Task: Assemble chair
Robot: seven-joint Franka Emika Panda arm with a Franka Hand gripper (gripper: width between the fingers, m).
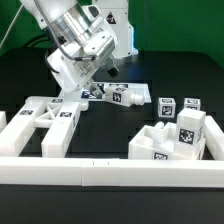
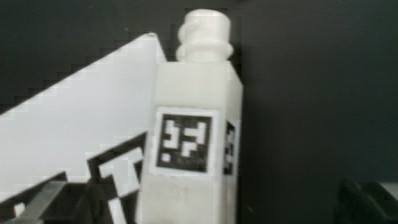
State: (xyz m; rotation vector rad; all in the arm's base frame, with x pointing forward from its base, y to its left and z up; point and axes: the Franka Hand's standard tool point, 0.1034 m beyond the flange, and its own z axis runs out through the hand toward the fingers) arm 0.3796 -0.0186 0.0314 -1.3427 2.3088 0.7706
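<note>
the peg [image 1: 126, 96] lies flat on the black table [image 1: 110, 128], far of centre. the gripper [image 1: 92, 88] hangs low, just to its exterior view's left. in the wrist view the peg [image 2: 192, 130] fills the middle: a square white shaft with a tag on its upper face and a rounded knob at one end. a flat white piece [image 2: 71, 115] with a tag of its own lies just beside it, and i cannot tell whether they touch. the jaws are spread. nothing looks pinched.

the rest of the chair is well apart from the peg. the frame [image 1: 48, 120] sits near, on the exterior view's left, and the notched block [image 1: 182, 135] near, on the right. two small cubes [image 1: 167, 105] stand just beyond the block. a rail [image 1: 100, 172] runs along the near edge.

the peg looks like hard, hollow plastic: probably light, stiff and not fragile, but smooth enough to slip or twist. i'd grip it across the two flat sides of the shaft, about mid-length by the tag. the knob is round and would likely roll out of the pads. being light, it may skid if one finger lands first, so centre it before closing.
</note>
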